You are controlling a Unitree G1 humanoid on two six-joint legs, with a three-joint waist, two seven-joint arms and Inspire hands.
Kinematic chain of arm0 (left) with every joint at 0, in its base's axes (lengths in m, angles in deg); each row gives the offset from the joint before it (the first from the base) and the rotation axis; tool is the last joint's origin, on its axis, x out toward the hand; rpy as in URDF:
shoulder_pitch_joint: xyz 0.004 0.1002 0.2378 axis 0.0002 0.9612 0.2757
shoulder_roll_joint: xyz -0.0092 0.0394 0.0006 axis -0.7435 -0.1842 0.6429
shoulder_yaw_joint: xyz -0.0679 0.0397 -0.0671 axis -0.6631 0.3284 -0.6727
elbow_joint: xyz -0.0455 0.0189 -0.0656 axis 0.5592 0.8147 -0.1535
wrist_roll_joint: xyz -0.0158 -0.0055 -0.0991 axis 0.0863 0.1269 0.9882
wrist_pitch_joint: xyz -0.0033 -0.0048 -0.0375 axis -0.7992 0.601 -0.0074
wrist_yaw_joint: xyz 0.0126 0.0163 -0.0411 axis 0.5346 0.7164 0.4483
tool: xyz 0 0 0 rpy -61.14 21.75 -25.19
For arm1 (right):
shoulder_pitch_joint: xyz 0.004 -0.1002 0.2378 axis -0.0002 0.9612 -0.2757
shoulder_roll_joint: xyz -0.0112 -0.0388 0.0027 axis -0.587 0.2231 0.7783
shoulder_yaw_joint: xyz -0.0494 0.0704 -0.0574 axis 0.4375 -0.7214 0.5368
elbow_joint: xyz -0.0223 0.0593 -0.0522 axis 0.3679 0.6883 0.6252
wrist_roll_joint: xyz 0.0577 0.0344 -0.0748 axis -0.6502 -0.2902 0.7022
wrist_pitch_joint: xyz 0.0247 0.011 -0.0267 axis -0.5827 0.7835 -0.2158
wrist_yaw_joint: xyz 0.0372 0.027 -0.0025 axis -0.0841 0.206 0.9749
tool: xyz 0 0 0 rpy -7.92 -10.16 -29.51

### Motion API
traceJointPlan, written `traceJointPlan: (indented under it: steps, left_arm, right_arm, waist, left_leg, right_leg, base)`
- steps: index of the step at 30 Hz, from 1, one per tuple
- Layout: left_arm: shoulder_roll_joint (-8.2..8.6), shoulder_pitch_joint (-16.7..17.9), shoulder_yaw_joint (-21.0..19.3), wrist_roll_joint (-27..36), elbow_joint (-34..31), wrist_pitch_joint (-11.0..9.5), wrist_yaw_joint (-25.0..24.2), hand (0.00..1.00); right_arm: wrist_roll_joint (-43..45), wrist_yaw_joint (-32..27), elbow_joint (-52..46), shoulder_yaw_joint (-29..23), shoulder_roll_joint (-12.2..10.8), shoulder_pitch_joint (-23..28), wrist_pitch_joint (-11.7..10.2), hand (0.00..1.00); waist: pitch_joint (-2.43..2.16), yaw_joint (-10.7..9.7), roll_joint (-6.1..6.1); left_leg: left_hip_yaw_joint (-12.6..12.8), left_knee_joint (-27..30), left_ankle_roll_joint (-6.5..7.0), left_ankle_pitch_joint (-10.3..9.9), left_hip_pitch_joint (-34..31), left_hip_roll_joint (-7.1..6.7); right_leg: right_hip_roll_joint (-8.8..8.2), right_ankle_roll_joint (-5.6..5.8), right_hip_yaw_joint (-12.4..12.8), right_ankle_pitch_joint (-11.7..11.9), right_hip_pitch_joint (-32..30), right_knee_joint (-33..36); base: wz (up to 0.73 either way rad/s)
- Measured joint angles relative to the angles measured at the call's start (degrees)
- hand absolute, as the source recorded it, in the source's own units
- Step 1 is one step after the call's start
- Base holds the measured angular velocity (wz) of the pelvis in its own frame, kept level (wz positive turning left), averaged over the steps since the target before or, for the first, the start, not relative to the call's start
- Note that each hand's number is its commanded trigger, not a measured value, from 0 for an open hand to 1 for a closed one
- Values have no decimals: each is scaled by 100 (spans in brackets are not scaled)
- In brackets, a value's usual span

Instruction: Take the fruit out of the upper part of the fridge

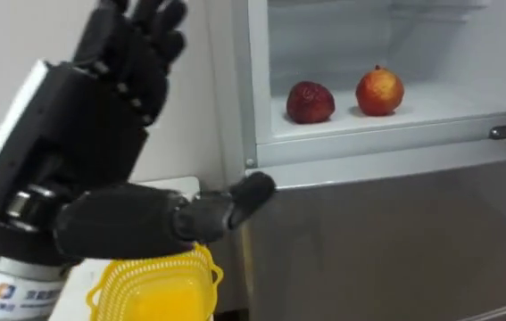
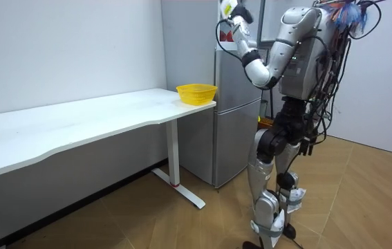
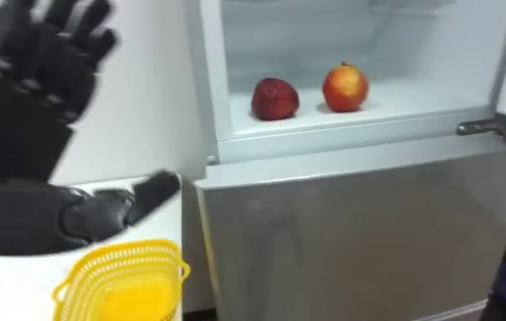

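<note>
The fingers (image 1: 150,27) of the left hand (image 1: 101,116) are straight and spread apart, pointing up, and they hold nothing. The thumb (image 1: 226,209) sticks out sideways, with its tip close to the corner of the fridge (image 1: 386,232), just under the open upper compartment. I cannot tell whether it touches. The hand is raised in front of the wall, left of the compartment's frame.

Inside the upper compartment, two fruits sit on the white shelf (image 1: 449,102): a dark red fruit (image 1: 310,102) on the left and a red-and-yellow fruit (image 1: 379,91) on the right. They are near each other but not touching, and both are well apart from the hand. The lower door below them is closed.

Below the hand, a yellow basket (image 1: 159,290) stands on the end of the white tabletop (image 2: 78,124), just beside the fridge.

From the room, the robot stands upright on the wooden floor facing the fridge, its left arm lifted high.
</note>
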Motion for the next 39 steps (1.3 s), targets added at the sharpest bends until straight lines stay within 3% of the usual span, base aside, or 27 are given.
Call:
traceJointPlan:
  steps: [3,4,6,8,11,14,16,18,19,20,21,23,24,27,28,30,33,36,39]
  left_arm:
    - [77,475,-548,-1070,22,-252,938,0]
    - [92,783,-768,-1393,43,-340,1284,0]
    - [152,1227,-1142,-1762,304,-459,2070,0]
    - [209,1546,-1415,-1831,556,-490,2662,0]
    - [404,2037,-1709,-1829,1242,-575,3540,0]
    - [451,2389,-1875,-1649,2250,-645,4283,0]
    - [460,2420,-1952,-1176,2734,-694,4643,0]
    - [458,2493,-2089,-251,3507,-810,4981,0]
    - [459,2504,-2091,-52,3730,-808,5022,0]
    - [459,2519,-2091,389,4170,-810,5078,0]
    - [458,2523,-2096,576,4431,-816,5081,0]
    - [481,2489,-2052,1425,5680,-818,5051,0]
    - [496,2486,-2010,1586,5995,-802,5024,0]
    - [570,2521,-1464,1792,8206,-686,4462,0]
    - [589,2513,-1381,1790,8535,-649,4335,0]
    - [738,2482,-1252,1714,9605,-499,3858,0]
    - [833,2429,-1193,1081,10535,-287,3371,0]
    - [800,2459,-836,458,10757,-160,3126,0]
    - [743,2370,-249,-468,10814,-17,2862,0]
  right_arm:
    - [5,-190,4,-217,3,96,-65,0]
    - [-11,-258,-1,-249,0,159,-71,0]
    - [-89,-368,5,-246,-46,271,-49,0]
    - [-88,-431,-14,-248,-88,334,-44,0]
    - [-99,-540,-54,-205,-128,381,-54,0]
    - [-219,-563,-54,-144,-132,364,-55,0]
    - [-298,-591,-70,-118,-134,370,-51,0]
    - [-358,-589,-77,-117,-101,392,-38,0]
    - [-359,-586,-82,-119,-100,415,-33,0]
    - [-367,-566,-96,-137,-107,461,-9,0]
    - [-371,-534,-117,-150,-108,448,36,0]
    - [-321,-434,-162,-239,-106,490,177,0]
    - [-329,-410,-174,-270,-109,490,214,0]
    - [-280,-354,-180,-383,-131,490,291,0]
    - [-284,-344,-176,-388,-131,492,293,0]
    - [-230,-340,-162,-388,-130,456,337,0]
    - [-152,-316,-157,-385,-134,426,337,0]
    - [-167,-299,-176,-369,-135,359,332,0]
    - [-200,-325,-195,-370,-163,192,278,0]
  waist:
    - [8,41,42]
    - [3,132,62]
    - [18,321,63]
    - [30,371,35]
    - [55,479,36]
    - [66,499,4]
    - [73,522,-15]
    - [63,576,-2]
    - [45,591,38]
    - [74,626,-19]
    - [54,640,20]
    - [57,629,30]
    - [55,634,34]
    - [57,575,14]
    - [61,571,8]
    - [68,575,-26]
    - [68,568,-44]
    - [71,506,-51]
    - [71,297,-56]
  left_leg:
    - [-130,-8,12,33,11,-48]
    - [-142,-11,12,33,36,-56]
    - [-207,-20,12,33,43,-59]
    - [-281,-23,12,33,34,-74]
    - [-299,-22,12,33,31,-81]
    - [-347,-20,12,32,16,-85]
    - [-439,-31,13,32,2,-97]
    - [-477,-97,16,31,16,-112]
    - [-477,-107,16,31,19,-113]
    - [-477,-132,17,31,14,-115]
    - [-476,-144,20,33,9,-117]
    - [-477,-158,23,31,13,-122]
    - [-475,-167,25,29,16,-123]
    - [-463,-201,38,20,58,-128]
    - [-464,-204,42,15,78,-128]
    - [-442,-213,52,-22,181,-126]
    - [-428,-187,69,-69,212,-129]
    - [-456,-189,73,-70,176,-141]
    - [-517,-177,86,-58,151,-164]
  right_leg:
    - [-66,13,-138,-46,58,7]
    - [-74,15,-137,-66,74,22]
    - [-76,15,-155,-69,82,23]
    - [-81,18,-186,-88,95,36]
    - [-90,30,-199,-111,104,32]
    - [-86,29,-206,-117,111,31]
    - [-89,28,-243,-117,114,29]
    - [-90,21,-238,-99,77,38]
    - [-89,21,-234,-96,82,38]
    - [-91,23,-237,-98,72,43]
    - [-95,22,-248,-101,66,47]
    - [-96,28,-237,-108,66,36]
    - [-95,29,-231,-108,67,32]
    - [-92,37,-207,-110,123,11]
    - [-91,42,-203,-113,152,0]
    - [-80,61,-152,-134,242,-5]
    - [-89,73,-150,-152,276,-1]
    - [-113,79,-196,-156,265,0]
    - [-132,93,-237,-169,263,8]
  base:
    - [23]
    - [5]
    - [6]
    - [15]
    - [7]
    - [7]
    - [6]
    - [-7]
    - [-5]
    - [0]
    - [0]
    - [0]
    - [-4]
    - [-1]
    - [0]
    - [-2]
    - [-3]
    - [7]
    - [11]
